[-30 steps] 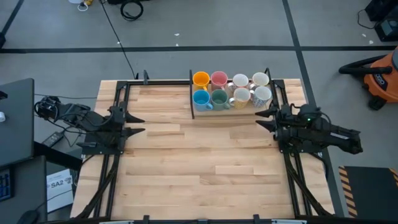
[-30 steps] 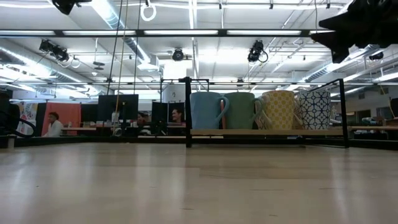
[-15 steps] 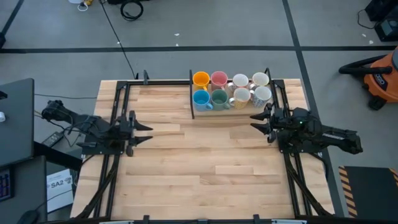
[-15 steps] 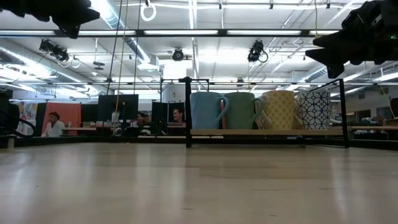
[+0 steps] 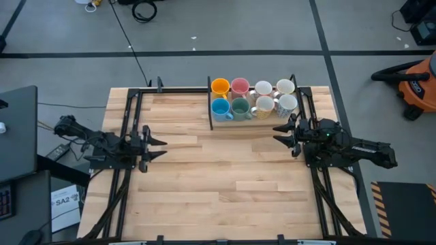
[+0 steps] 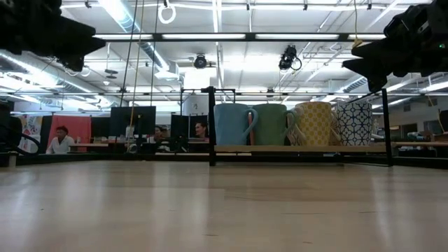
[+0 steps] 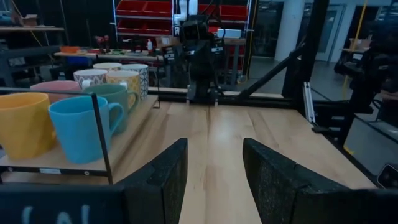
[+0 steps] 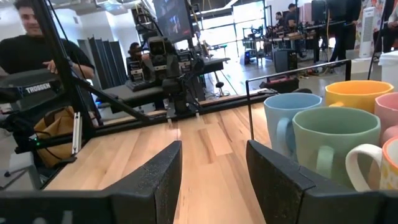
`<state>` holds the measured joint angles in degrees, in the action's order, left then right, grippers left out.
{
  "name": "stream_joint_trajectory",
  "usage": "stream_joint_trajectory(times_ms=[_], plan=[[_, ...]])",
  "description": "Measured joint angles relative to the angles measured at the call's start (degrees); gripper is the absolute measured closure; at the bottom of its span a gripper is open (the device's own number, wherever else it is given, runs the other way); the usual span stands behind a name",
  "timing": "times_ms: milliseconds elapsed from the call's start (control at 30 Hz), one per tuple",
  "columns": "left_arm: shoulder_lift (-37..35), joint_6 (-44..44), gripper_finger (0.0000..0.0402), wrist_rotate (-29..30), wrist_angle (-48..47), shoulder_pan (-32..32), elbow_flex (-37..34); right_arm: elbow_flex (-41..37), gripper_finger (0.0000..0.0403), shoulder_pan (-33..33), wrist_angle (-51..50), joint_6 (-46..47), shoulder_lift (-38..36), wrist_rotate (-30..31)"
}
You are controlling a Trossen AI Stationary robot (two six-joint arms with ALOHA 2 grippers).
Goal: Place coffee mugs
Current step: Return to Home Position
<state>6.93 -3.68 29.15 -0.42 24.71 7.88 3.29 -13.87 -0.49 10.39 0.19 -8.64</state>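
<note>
Eight coffee mugs stand in two rows on a black-framed wooden tray [image 5: 212, 121] at the table's far edge: orange [image 5: 219, 86], pink [image 5: 239, 86] and two white in the far row, light blue [image 5: 219, 107], teal-green [image 5: 240, 107], a cream one and a patterned white one [image 5: 287, 104] in the near row. My left gripper [image 5: 159, 141] is open above the table's left side, pointing right. My right gripper [image 5: 278, 129] is open just near of the tray's right end, pointing left. In the left wrist view the blue mug [image 7: 81, 127] and orange mug [image 7: 22, 123] stand close.
Black frame rails run along both table sides [image 5: 131, 116] [image 5: 315, 184]. Bare wooden table [image 5: 225, 184] lies between the arms and toward the near edge. People show in the room beyond [image 8: 43, 46]. An orange vacuum [image 5: 415, 85] stands off the table, far right.
My left gripper has moved down and turned, staying by the left rail. My right gripper has moved down a little, with hardly any sideways movement. The mugs have stayed put.
</note>
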Motion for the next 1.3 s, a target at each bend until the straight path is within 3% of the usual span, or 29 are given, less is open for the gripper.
stream_joint_trajectory(times_ms=[367, 900, 1133, 1300], plan=[[-6.5, 0.8, 0.0241, -1.1, -0.3, -0.1, -4.5, -2.9, 0.0218, 0.0, 3.3, -0.1, 0.0, 0.0], [-6.7, 3.0, 0.0241, -1.9, -2.9, -0.2, -4.6, -2.9, 0.0218, 0.0, 3.0, 0.0, 0.2, 0.0], [-6.7, 4.4, 0.0241, 0.3, -3.7, -0.2, -4.5, -2.9, 0.0218, 0.0, 3.0, 1.2, 0.2, 0.0], [-6.7, 5.0, 0.0241, 0.9, -3.7, -2.8, -4.5, -2.9, 0.0218, 0.0, 3.0, 2.5, 0.2, 0.0]])
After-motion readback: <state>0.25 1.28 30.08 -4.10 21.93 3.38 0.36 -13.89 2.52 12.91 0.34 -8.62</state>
